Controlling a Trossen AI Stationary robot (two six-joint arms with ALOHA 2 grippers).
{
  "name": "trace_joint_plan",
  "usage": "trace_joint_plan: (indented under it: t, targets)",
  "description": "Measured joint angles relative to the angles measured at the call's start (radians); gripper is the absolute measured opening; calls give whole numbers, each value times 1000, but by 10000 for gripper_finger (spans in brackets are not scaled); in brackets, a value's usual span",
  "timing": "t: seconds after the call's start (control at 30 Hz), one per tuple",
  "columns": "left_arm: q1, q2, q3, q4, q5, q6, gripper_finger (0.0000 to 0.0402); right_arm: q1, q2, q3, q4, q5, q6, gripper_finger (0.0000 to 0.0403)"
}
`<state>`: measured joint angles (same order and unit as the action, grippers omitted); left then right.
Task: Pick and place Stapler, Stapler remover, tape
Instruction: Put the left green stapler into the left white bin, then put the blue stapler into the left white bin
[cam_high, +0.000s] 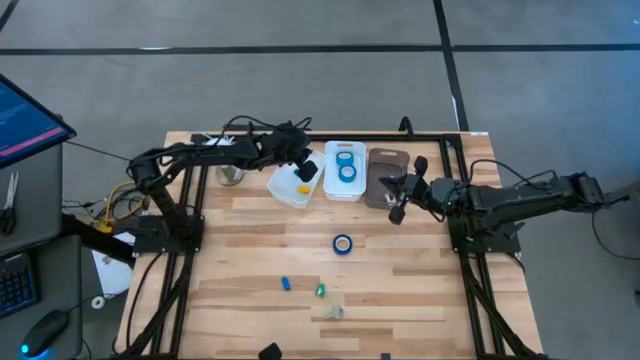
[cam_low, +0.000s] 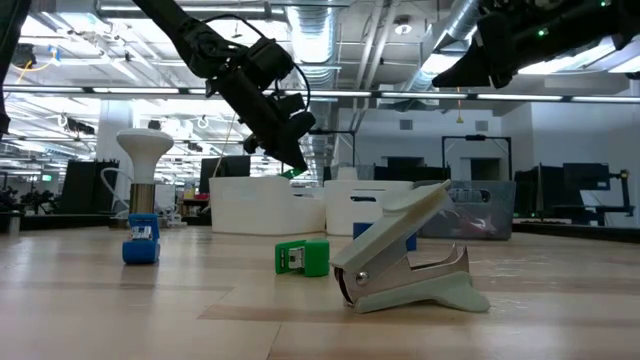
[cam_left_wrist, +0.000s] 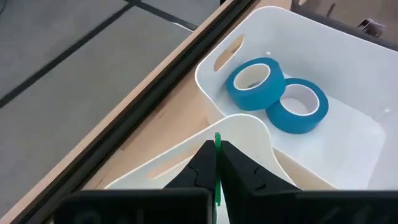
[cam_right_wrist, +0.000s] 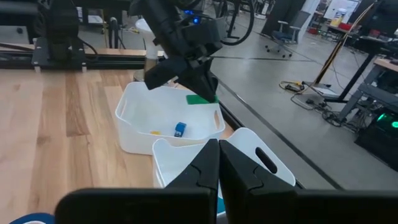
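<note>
High view: left gripper (cam_high: 308, 172) over left white bin (cam_high: 285, 192), pinched on a small green piece (cam_right_wrist: 200, 99); one tape roll (cam_high: 342, 243) on table, two binned.

Low view: stapler remover (cam_low: 410, 258) on table.

Wrist views: release low, near the bin's rim (piece mostly hidden). Right gripper (cam_right_wrist: 217, 163) closed, empty.

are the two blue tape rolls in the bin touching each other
Touching. The left wrist view shows one tape roll pressed against the other roll inside the white bin, no gap between.
</note>
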<state>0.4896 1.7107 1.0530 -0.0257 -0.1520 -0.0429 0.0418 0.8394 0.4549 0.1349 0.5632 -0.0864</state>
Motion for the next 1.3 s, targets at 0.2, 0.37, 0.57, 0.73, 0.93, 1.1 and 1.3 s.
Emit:
trace_joint_plan:
  t: [0.2,0.37,0.57,0.73,0.93,1.1,1.3]
  targets:
    - [1,0,0,-1,0,16,22,3,0,0,0,0,0,0]
    - [7,0,0,-3,1,16,56,10,0,0,0,0,0,0]
    - [4,-3,0,-9,4,98,62,10,0,0,-1,0,-1,0]
    - [-49,-54,0,-87,68,230,8,10,0,0,-9,-1,-2,0]
    - [-192,-153,0,-327,93,470,2,6,0,0,-16,-1,-1,0]
    - [-333,-256,0,-467,138,508,2,-3,0,0,-16,-1,-1,0]
    - [-502,-370,0,-467,276,392,2,-12,0,0,-17,-1,-1,0]
